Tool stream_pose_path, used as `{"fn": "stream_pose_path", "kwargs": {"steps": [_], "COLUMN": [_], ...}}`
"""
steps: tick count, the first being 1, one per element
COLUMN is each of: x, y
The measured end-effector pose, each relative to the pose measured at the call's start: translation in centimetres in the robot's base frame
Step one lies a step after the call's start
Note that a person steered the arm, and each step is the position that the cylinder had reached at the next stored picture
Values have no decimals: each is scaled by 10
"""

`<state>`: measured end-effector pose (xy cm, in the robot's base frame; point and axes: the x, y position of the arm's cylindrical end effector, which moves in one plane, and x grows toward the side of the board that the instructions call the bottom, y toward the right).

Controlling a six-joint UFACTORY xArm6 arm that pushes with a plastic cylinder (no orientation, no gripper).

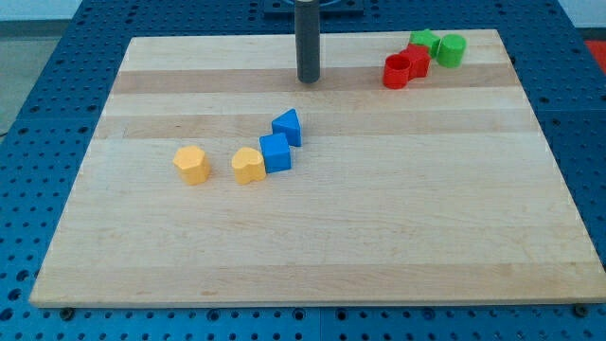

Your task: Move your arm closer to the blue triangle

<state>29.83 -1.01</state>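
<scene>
Sitting near the counter's (530, 189) middle, the blue triangle (288, 126) touches the blue cube (276, 152) below it, a yellow block (248, 165) beside that. I carry no gripper — only my tip (310, 80), apart above the triangle. Overshooting the approach would knock it into the cube — scattering that cluster.

Bright, even light; sharp focus

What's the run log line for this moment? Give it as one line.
task: approach blue triangle | my tip: toward view's top of it, apart | blue cube: touches triangle | contact: none
</scene>
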Motion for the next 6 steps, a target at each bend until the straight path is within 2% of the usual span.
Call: {"fn": "stream_pose_path", "kwargs": {"steps": [2,3,4,5,6], "x": [-1,14,34,60,104], "y": [0,5,75,115,82]}}
